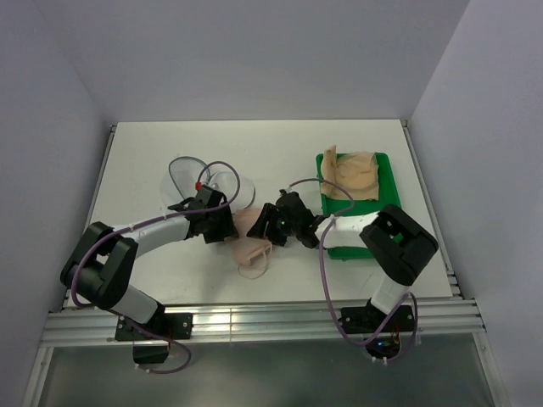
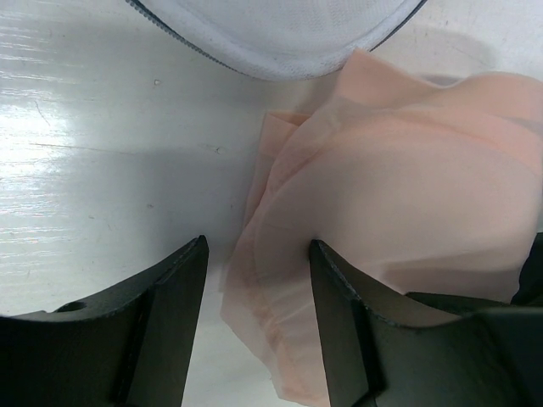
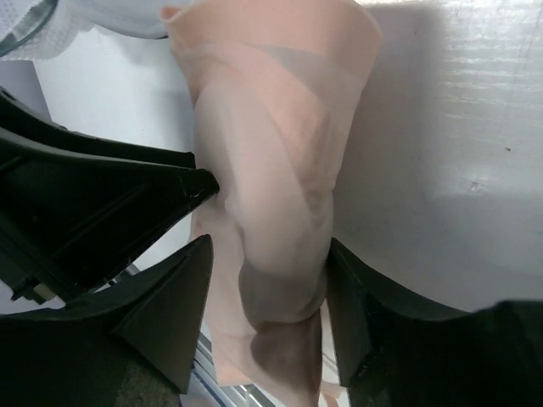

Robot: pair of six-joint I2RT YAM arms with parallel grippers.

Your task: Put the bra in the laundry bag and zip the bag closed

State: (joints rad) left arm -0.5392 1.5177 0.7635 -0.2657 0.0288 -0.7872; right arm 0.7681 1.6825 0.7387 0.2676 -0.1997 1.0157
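Our right end effector (image 3: 270, 254) has both fingers around a bunched fold of the bra (image 3: 280, 110), which fills the gap between them, so we read it as still closing on the fabric. Our left end effector (image 2: 257, 250) stands spread, with the bra's thin layered edge lying in part of the gap but not clamped. The bra itself lies crumpled on the bench (image 2: 85, 127) between the two end effectors, and one corner reaches up to the grey-zipped rim of the laundry bag (image 2: 280, 34), which sits just beyond it. A thin strap loop (image 1: 253, 270) trails toward the near edge. Off to the right, well apart, a green tray (image 1: 352, 246) carries a darker tan garment (image 1: 352, 174). We judge the bra to be light, limp and a little slick. It will sag and fold wherever it is unsupported, and the straps could snag on the zip. We would take hold of the thicker cup or a doubled fold, not a single layer or a strap. A grip on each side would let us carry it over the bag's opening.
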